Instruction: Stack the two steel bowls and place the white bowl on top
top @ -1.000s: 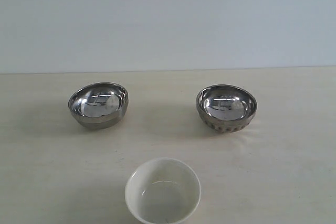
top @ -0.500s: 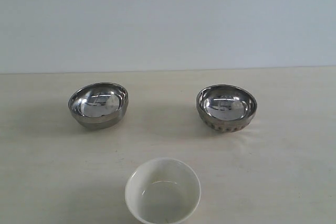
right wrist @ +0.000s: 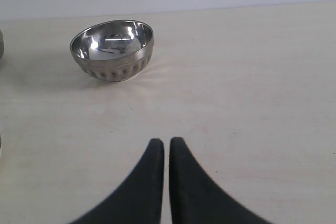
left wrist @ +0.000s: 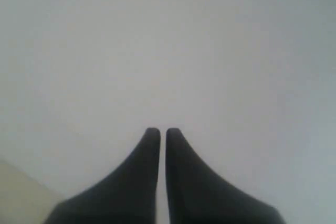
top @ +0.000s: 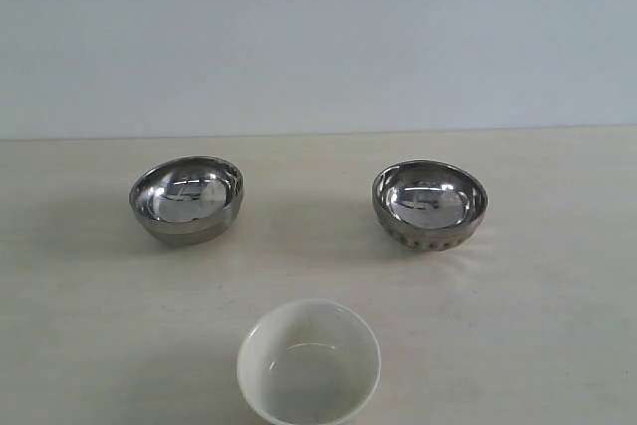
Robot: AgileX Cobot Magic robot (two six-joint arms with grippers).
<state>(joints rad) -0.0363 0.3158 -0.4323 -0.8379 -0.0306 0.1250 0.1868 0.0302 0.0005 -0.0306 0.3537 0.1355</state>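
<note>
Two steel bowls stand apart on the pale table [top: 537,296]: a smooth-walled steel bowl [top: 186,199] at the left and a ribbed steel bowl [top: 430,205] at the right. The white bowl [top: 309,362] sits in front of them, near the lower edge. No arm shows in the exterior view. In the right wrist view the ribbed steel bowl [right wrist: 112,50] lies well ahead of my right gripper [right wrist: 166,141], which is shut and empty. My left gripper [left wrist: 159,130] is shut with nothing in it, facing a blank pale wall.
A plain pale wall [top: 318,37] rises behind the table's far edge. A corner of the table [left wrist: 16,192] shows beside the left gripper.
</note>
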